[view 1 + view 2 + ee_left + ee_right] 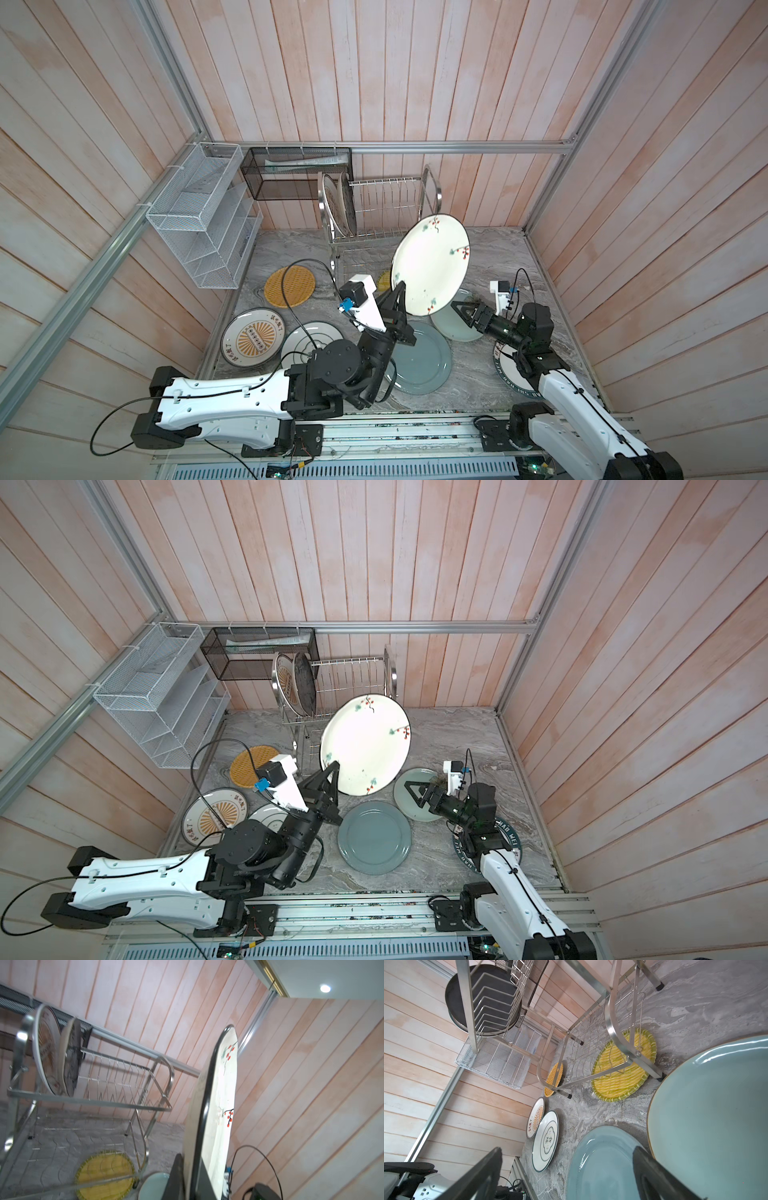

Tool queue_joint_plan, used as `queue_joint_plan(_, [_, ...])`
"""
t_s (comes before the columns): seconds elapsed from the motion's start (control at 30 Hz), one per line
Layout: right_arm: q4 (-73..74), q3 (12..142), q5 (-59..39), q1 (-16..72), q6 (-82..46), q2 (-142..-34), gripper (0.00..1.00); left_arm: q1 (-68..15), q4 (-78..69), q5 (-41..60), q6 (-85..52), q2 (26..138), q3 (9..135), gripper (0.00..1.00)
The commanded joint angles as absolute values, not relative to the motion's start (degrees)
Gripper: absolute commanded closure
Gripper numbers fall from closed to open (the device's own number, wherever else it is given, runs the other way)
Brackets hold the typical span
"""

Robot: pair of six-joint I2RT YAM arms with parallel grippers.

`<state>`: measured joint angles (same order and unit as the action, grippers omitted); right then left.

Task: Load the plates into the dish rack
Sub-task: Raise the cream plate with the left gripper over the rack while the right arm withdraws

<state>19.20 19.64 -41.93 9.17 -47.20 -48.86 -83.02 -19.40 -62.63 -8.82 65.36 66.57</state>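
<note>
Clamping the lower rim of the round cream ceramic plate with a thin black edge and red-berry sprigs (pixel 432 266), my left gripper (pixel 400 293) holds it on edge. Its glossy face is turned toward my right arm, and it is raised off the table in front of the shiny stainless-steel wire dish rack (pixel 386 195). My right gripper (pixel 462 312) is spread wide with nothing between its fingers. It hangs over the smooth pale celadon plate (pixel 451 330), which lies flat on the grey veined marble-look tabletop (pixel 478 382).

The rack's upper tier is a row of thin upright wires between arched tube ends. Two plates stand at its left end: a white plate with an orange sunburst (pixel 331 199) outermost and a matte black plate (pixel 348 205) beside it. The slots to their right are free as far as the other arch. In the left wrist view a strip of wall shows between the held plate's edge and that arch, so the two are apart.

More plates lie flat on the table:
- a ridged grey-blue plate (pixel 424 365), just below the held one
- a yellow woven-pattern plate (pixel 290 286), left of the rack
- a second yellow woven plate (pixel 623 1070), partly under the lower tier
- another sunburst plate (pixel 253 337)
- a white plate with a dark quatrefoil outline (pixel 546 1140)
- a dark-rimmed lettered plate (pixel 505 370), partly hidden under my right arm
</note>
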Motion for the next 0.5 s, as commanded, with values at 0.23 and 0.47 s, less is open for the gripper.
queue_joint_plan(0.23, [18.8,19.4,-38.3,18.6,-45.5,-48.6,0.02,-64.0,-24.5,-65.2,12.3,77.0,88.4,1.00])
queue_joint_plan(0.47, [15.6,20.3,-37.7,20.7,-43.7,-48.3,0.02,-55.2,-14.6,-64.9,14.8,85.6,99.6,1.00])
